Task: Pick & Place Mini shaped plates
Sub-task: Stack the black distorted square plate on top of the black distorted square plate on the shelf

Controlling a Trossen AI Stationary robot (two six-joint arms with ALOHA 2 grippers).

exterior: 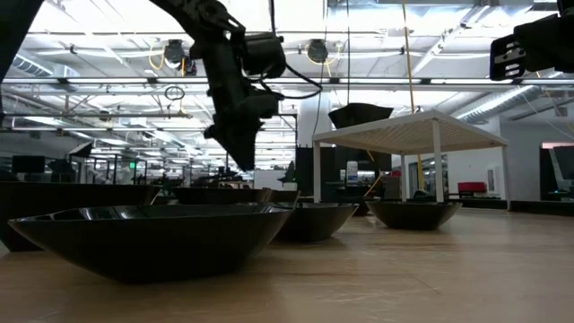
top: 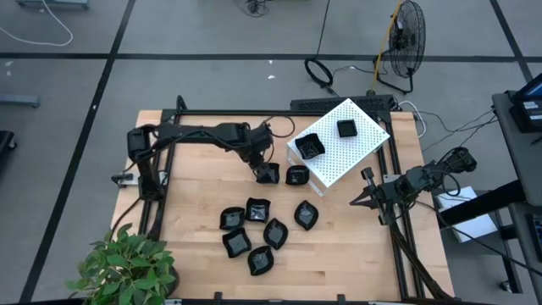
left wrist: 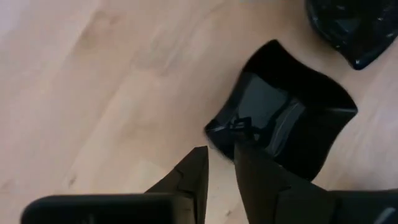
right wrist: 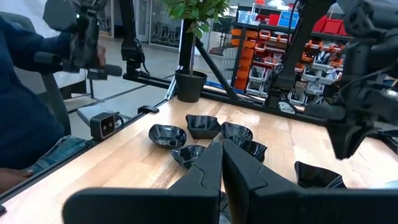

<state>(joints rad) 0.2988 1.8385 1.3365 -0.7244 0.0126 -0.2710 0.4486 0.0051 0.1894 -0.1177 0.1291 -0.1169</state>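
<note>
The left end effector (top: 268, 174) hovers over a square black mini plate (left wrist: 283, 121) on the desk (top: 195, 178), its fingers narrowly parted at the plate's rim, gripping nothing. A second plate (top: 297, 175) lies just beside, at 3 o'clock. Two plates (top: 310, 146) rest on the white perforated box (top: 356, 151) at 1 o'clock. Six more (top: 258, 229) cluster at 6 o'clock. The right end effector (top: 360, 198), closed and empty, waits at the desk's 3 o'clock edge.

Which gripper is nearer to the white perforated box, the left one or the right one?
The left. The left gripper hovers over a black plate just beside the white perforated box; the right gripper waits shut past the box's other end, farther off.
</note>
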